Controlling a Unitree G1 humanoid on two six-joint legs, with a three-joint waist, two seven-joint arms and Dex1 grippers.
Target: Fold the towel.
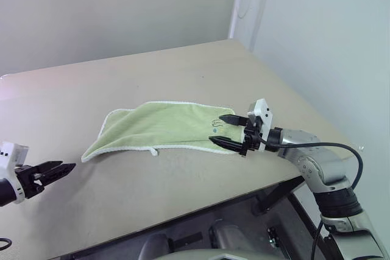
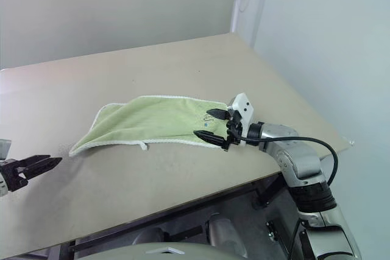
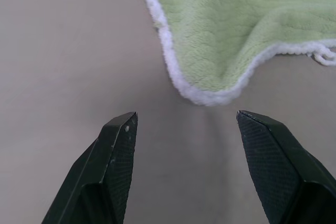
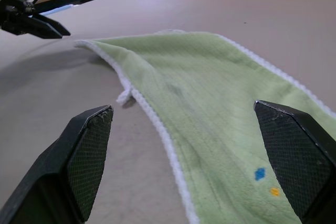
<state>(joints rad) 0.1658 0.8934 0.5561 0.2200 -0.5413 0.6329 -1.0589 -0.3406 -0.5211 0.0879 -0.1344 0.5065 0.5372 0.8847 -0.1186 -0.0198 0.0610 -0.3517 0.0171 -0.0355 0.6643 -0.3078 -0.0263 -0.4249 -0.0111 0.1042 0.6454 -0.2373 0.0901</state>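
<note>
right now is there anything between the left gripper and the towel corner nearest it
Nothing visible. Bare table lies between the open left gripper and the near corner of the towel. The open right gripper is already at the towel's other end.

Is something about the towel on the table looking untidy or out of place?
Only slightly. The towel lies unfolded but askew: it is a bit rumpled, and its near left corner sticks out to a point. The table shows no spill or damage.
</note>
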